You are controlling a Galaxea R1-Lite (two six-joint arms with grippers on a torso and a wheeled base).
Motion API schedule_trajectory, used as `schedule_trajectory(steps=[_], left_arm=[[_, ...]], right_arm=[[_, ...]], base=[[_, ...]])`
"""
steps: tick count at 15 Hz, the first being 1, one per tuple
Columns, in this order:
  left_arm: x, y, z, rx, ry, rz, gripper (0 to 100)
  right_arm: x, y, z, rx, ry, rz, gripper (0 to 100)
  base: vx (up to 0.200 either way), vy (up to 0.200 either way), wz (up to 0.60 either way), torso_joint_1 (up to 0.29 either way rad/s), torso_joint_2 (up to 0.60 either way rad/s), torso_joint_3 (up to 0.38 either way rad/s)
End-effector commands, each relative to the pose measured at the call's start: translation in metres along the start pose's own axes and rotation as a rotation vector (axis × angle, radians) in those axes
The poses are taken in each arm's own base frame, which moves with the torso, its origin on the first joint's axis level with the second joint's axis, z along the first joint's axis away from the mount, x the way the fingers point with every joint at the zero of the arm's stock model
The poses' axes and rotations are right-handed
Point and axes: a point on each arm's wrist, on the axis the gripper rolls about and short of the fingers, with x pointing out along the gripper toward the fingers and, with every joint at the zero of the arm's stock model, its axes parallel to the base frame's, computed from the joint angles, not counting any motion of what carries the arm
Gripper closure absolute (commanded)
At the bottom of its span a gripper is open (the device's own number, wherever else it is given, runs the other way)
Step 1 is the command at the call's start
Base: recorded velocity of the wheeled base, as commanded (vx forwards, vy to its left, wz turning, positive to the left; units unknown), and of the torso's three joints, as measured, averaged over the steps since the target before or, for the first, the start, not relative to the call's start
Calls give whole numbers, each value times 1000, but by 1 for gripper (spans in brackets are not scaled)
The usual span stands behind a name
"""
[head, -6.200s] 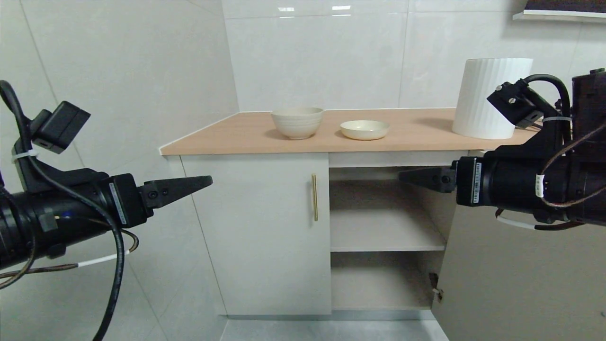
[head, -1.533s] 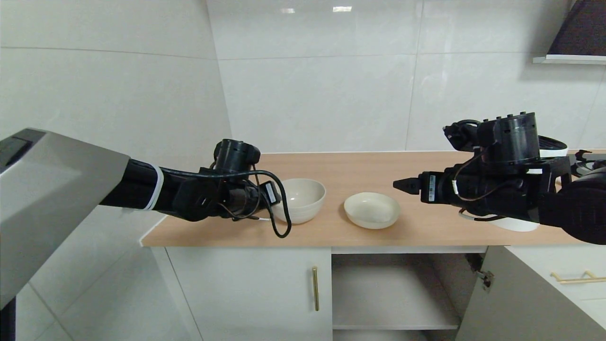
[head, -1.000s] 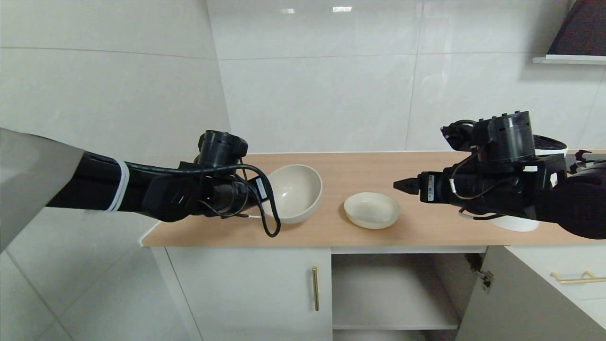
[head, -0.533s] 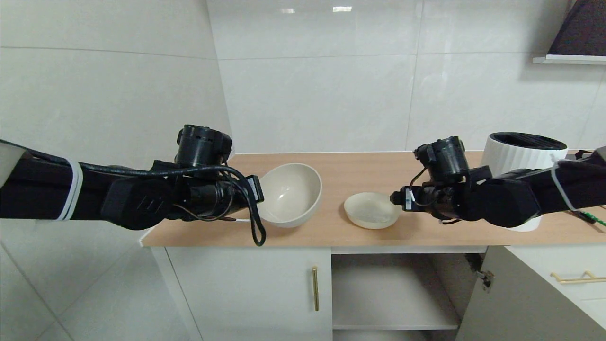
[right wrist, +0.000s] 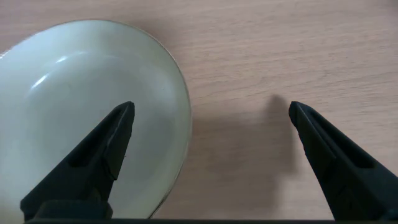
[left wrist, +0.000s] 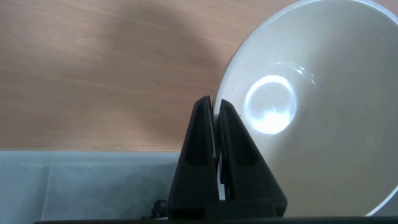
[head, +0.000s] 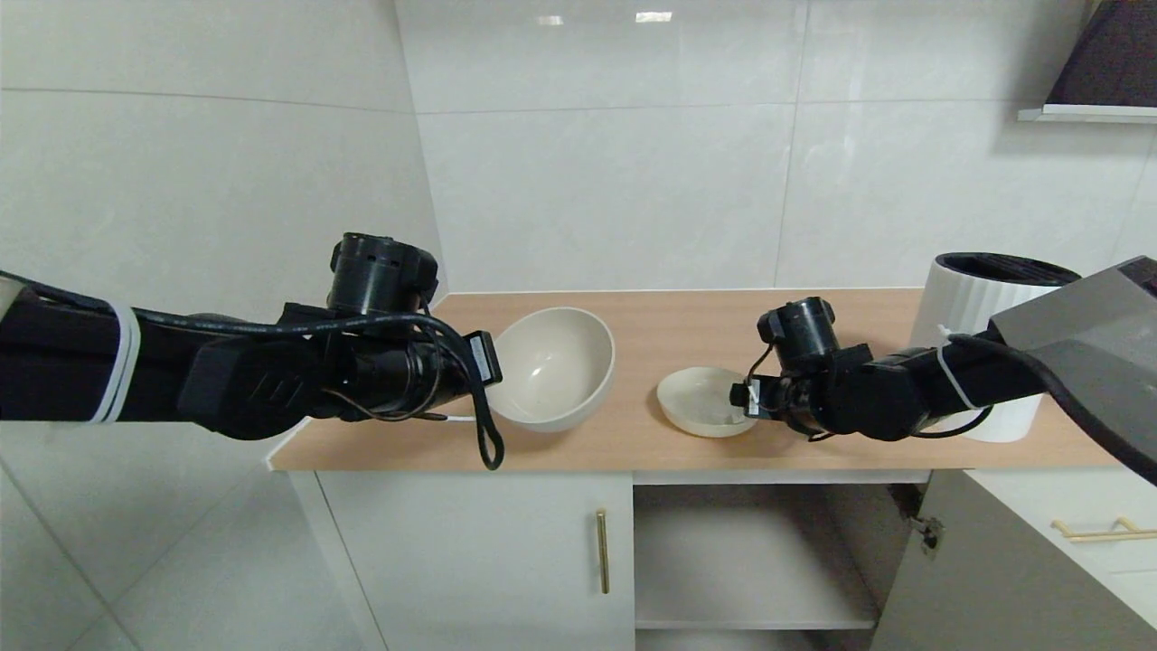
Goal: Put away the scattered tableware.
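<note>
While the left gripper (left wrist: 216, 109) has its jaws clamped on the rim of the tilted bowl (head: 553, 366), the small dish (head: 703, 400) lies flat on the bench (head: 687, 321) at the bowl's three o'clock. The right gripper (right wrist: 209, 107) holds its jaws wide apart, straddling the small dish's rim: one over the dish, one over bare bench.
</note>
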Motion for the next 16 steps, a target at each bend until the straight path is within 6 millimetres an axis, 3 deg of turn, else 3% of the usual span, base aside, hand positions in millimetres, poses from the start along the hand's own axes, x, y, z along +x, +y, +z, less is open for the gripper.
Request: schedule_trajectory(steps=[1, 4, 5, 10, 13, 16], left_arm=[[0, 0, 0, 0, -1, 0, 100], [0, 0, 0, 0, -1, 0, 100], [0, 0, 0, -1, 0, 1, 100], [0, 0, 0, -1, -1, 0, 100], [-6, 2, -2, 0, 5, -1, 100], [-26, 5, -8, 0, 28, -45, 100]], right_arm=[[3, 0, -2, -1, 5, -2, 0], [0, 0, 0, 7, -1, 2, 0], [0, 0, 0, 13, 0, 3, 100], [-4, -1, 2, 15, -3, 6, 100], [-46, -11, 20, 33, -32, 87, 100], [-89, -23, 31, 46, -46, 202, 100]], base=[[0, 0, 0, 0, 0, 0], [0, 0, 0, 0, 0, 0], [0, 0, 0, 0, 0, 0], [0, 0, 0, 0, 0, 0], [0, 0, 0, 0, 0, 0], [0, 0, 0, 0, 0, 0]])
